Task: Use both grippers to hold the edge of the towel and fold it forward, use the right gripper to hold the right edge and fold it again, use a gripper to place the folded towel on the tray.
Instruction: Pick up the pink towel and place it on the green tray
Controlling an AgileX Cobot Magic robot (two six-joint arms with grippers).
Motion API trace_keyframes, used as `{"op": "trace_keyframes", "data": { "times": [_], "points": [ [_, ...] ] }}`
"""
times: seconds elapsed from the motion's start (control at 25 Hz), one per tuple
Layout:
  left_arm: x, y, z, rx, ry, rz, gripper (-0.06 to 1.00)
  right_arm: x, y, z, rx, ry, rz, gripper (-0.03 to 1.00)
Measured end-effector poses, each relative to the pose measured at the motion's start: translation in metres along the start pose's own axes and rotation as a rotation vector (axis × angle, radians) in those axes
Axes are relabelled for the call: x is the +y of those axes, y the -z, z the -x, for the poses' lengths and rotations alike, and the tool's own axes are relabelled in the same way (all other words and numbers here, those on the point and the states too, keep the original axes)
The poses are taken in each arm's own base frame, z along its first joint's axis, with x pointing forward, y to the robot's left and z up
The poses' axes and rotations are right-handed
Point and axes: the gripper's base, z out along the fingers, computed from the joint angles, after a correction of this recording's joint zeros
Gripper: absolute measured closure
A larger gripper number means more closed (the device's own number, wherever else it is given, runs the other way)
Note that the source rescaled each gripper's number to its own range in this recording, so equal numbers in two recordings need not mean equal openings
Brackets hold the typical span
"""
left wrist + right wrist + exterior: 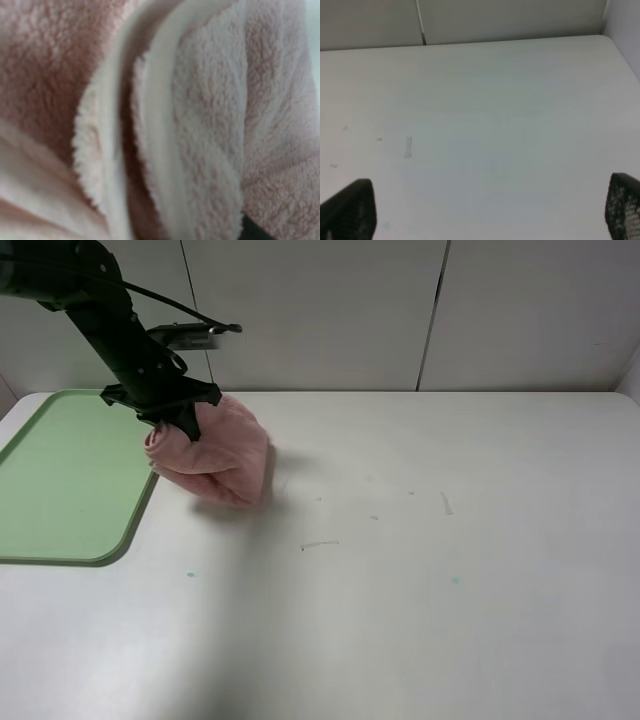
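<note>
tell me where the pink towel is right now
In the exterior high view the folded pink towel hangs bunched in the left gripper at the table's back left, just right of the green tray.

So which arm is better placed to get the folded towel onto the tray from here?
Left. Its claw is already shut on the bunched towel, right beside the tray. The right claw stands open over bare table, holds nothing and is not seen in the high view.
</note>
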Motion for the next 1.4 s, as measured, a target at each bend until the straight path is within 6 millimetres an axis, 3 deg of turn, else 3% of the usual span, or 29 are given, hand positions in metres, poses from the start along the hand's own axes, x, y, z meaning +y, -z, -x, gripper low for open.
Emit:
{"op": "trace_keyframes", "data": {
  "times": [0.48, 0.84, 1.12, 1.4],
  "points": [
    [0.076, 0.014, -0.011, 0.010, 0.146, 0.078, 0.81, 0.000, 0.000, 0.000, 0.000, 0.001, 0.000, -0.03],
    [0.120, 0.021, -0.019, -0.031, 0.244, 0.116, 0.81, 0.000, 0.000, 0.000, 0.000, 0.001, 0.000, -0.03],
    [0.140, 0.014, -0.031, -0.041, 0.277, 0.154, 0.81, 0.000, 0.000, 0.000, 0.000, 0.001, 0.000, -0.03],
    [0.144, 0.001, -0.042, -0.052, 0.277, 0.171, 0.81, 0.000, 0.000, 0.000, 0.000, 0.001, 0.000, -0.03]
  ]
}}
